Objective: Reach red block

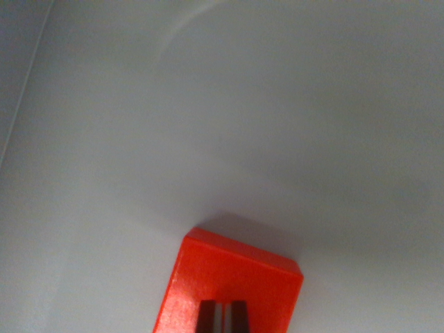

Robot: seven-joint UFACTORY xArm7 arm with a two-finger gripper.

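Red block (pixel 229 288) sits at 6 o'clock on table (pixel 208 104), right under jaws; dark tips nearly together w/ thin gap, block's far corner toward 4 o'clock.

Wrist view, background. Plain pale grey-white surface (pixel 229 118) fills nearly the whole frame; matte, no pattern or marks visible. Thin straight line (pixel 24 90) runs diagonally across the upper corner on the wrist view's left, possibly an edge or seam; cannot tell which. Beyond it the tone is slightly cooler grey. Lighting soft and diffuse. Broad dim shadow (pixel 312 173) covers the centre and the wrist view's right, its curved upper boundary faintly brighter near the top. Lower left stays lighter. Focus soft throughout.
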